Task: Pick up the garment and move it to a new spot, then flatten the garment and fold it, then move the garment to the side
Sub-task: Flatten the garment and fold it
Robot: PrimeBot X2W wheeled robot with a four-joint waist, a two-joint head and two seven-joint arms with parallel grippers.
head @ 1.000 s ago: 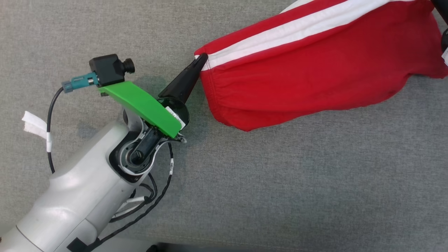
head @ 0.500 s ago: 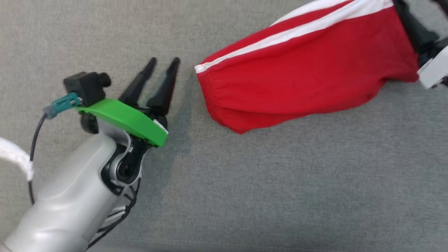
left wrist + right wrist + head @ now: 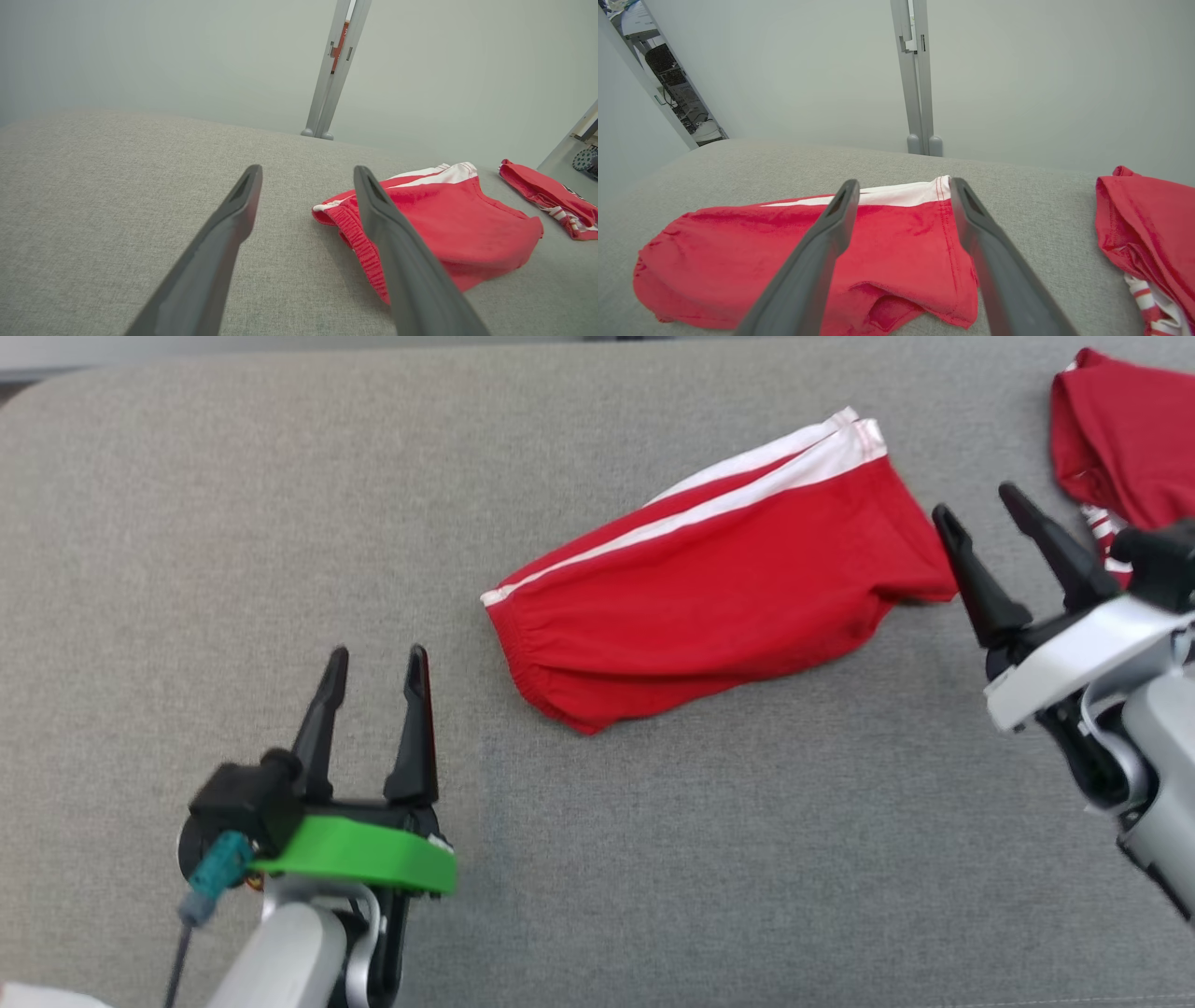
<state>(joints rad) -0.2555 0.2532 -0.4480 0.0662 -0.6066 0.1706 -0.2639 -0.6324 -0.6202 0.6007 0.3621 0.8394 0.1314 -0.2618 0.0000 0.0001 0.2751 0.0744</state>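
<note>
The garment (image 3: 709, 588) is a pair of red shorts with white side stripes, folded and lying flat on the grey padded table (image 3: 653, 859); it also appears as the garment (image 3: 434, 219) and the garment (image 3: 794, 252) in the wrist views. My left gripper (image 3: 378, 663) stands open at the lower left, well clear of the waistband end. My right gripper (image 3: 978, 511) is open just off the garment's leg end, with nothing between its fingers.
A second red garment (image 3: 1125, 439) with white stripes lies bunched at the table's far right, close behind my right gripper; it shows as the second garment (image 3: 1143, 238) in the right wrist view. A grey upright post (image 3: 917, 74) stands beyond the table's far edge.
Both grippers let go of the garment, opened and drew back from its two ends. The head camera has pulled back, so the whole garment lies in view.
</note>
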